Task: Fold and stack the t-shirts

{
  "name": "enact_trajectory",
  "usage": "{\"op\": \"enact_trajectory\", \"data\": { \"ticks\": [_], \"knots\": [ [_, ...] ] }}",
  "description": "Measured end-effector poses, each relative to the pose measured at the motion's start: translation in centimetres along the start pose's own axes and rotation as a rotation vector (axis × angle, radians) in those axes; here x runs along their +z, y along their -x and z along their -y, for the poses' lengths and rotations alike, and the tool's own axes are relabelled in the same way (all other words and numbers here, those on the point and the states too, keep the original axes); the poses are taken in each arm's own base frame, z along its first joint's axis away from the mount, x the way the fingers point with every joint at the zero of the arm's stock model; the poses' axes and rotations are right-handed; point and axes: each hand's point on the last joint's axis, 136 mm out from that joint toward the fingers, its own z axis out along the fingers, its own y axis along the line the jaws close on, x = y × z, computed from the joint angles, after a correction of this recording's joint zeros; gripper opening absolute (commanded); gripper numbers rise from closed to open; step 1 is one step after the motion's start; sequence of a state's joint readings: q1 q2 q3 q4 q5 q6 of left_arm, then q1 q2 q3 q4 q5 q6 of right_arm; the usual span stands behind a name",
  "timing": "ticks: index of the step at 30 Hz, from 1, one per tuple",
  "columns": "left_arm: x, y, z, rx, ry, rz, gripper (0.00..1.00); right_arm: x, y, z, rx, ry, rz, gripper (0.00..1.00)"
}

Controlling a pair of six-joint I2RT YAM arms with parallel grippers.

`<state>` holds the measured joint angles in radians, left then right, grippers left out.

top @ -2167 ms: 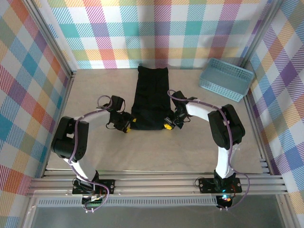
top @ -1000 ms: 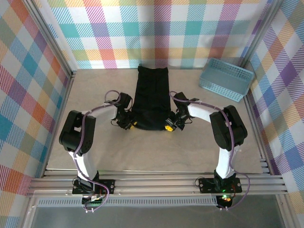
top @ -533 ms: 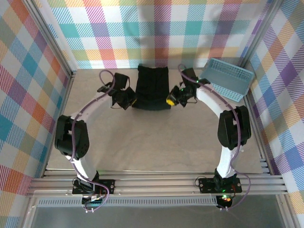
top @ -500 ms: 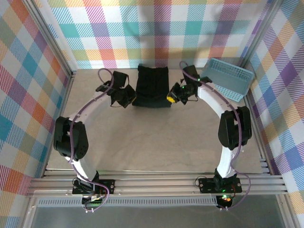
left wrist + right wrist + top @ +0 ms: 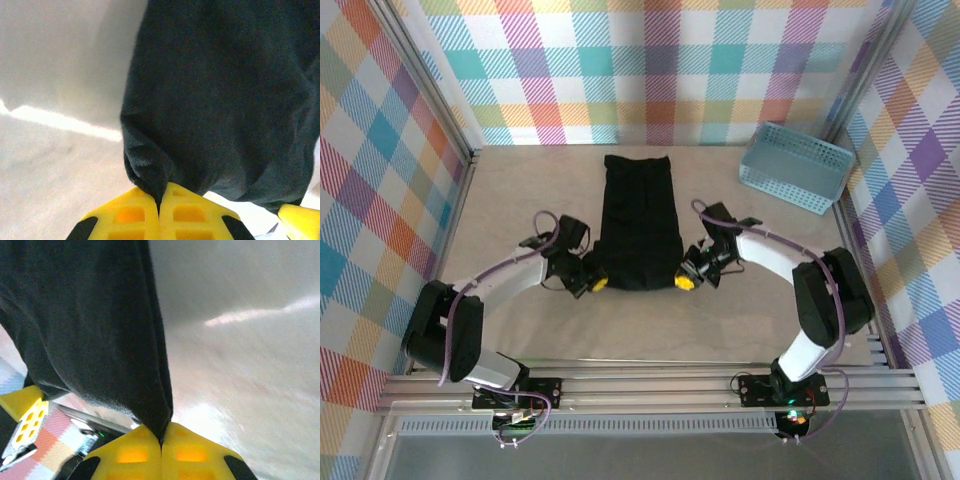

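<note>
One black t-shirt (image 5: 640,215) lies as a long narrow strip in the centre of the top view. It runs from upper centre to just below mid-frame on the beige table (image 5: 510,190).

Both arms reach in from the bottom of the frame and meet the shirt's lower edge, one at each corner.
- L side: the left gripper (image 5: 597,283) is at the shirt's lower-left corner.
- R side: the right gripper (image 5: 685,283) is at the lower-right corner, approx level with the other.

Left wrist view: the left gripper (image 5: 159,202) sits at bottom centre. Its yellow fingers are pressed together, with a bunched fold of the t-shirt (image 5: 220,100) clamped between the tips. Dark cloth fills the upper right of the frame, pale table shows at left, and a bit of another yellow finger shows at the lower-right corner.

Right wrist view: the right gripper (image 5: 161,440) is also at bottom centre. Its fingers are together and pinch the shirt's edge, and the t-shirt (image 5: 85,315) spreads up and to the left. Table is at right, and a yellow finger shows at lower left.

A light blue mesh basket (image 5: 797,167) sits at the upper right of the top view, well apart from the shirt and near the plaid wall (image 5: 650,70).
</note>
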<state>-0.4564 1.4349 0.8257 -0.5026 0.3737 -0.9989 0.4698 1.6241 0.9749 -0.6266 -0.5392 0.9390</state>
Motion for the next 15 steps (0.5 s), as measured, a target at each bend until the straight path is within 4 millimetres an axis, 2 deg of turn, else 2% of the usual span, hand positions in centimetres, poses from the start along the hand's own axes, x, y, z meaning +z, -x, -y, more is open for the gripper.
{"op": "enact_trajectory", "data": {
  "ticks": [3, 8, 11, 15],
  "knots": [
    [0.1, -2.8, -1.9, 0.012, 0.001, -0.054, 0.0, 0.7, -3.2, 1.8, -0.009, -0.02, -0.058, 0.0],
    [-1.3, -4.4, -2.4, 0.025, -0.042, -0.064, 0.0, 0.2, -6.6, 2.7, -0.038, -0.012, -0.097, 0.0],
    [-2.4, -4.6, -1.7, 0.041, -0.082, -0.046, 0.0, -1.1, -7.1, 2.1, -0.047, 0.003, -0.08, 0.0],
    [-4.5, -3.9, 0.9, 0.051, -0.146, 0.004, 0.0, -3.5, -6.4, -0.6, -0.058, 0.037, -0.031, 0.0]
  ]
}}
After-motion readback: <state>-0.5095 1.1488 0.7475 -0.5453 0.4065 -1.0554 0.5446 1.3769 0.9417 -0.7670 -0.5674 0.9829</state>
